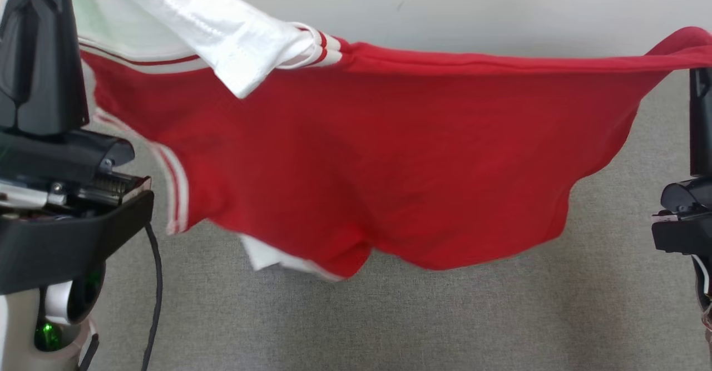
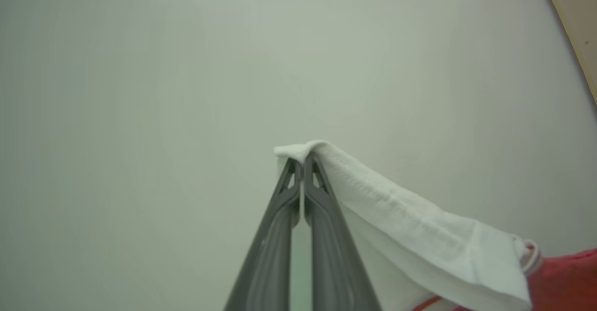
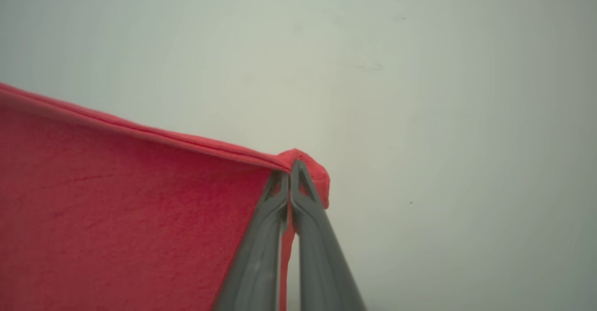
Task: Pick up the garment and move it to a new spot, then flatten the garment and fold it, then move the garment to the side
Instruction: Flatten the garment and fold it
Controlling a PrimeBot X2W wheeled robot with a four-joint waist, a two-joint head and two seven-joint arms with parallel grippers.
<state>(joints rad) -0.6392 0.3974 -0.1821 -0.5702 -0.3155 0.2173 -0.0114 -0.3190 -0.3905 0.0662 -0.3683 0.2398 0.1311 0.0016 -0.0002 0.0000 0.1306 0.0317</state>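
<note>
The left gripper (image 2: 302, 164) is clenched on a white edge of the garment (image 1: 361, 154) and the right gripper (image 3: 290, 171) on a red corner, the cloth hanging stretched between them above the grey surface (image 1: 389, 315).

Long dark grey fingers (image 2: 272, 255), black wrist housing (image 1: 67, 237); pale forearm (image 1: 16, 326), small green light (image 1: 47, 335); thin black cable (image 1: 157, 282)

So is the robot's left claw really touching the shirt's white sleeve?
Touching. The left wrist view shows the left gripper shut on the white sleeve, with the cloth pinched between its closed tips and folded over them.
</note>
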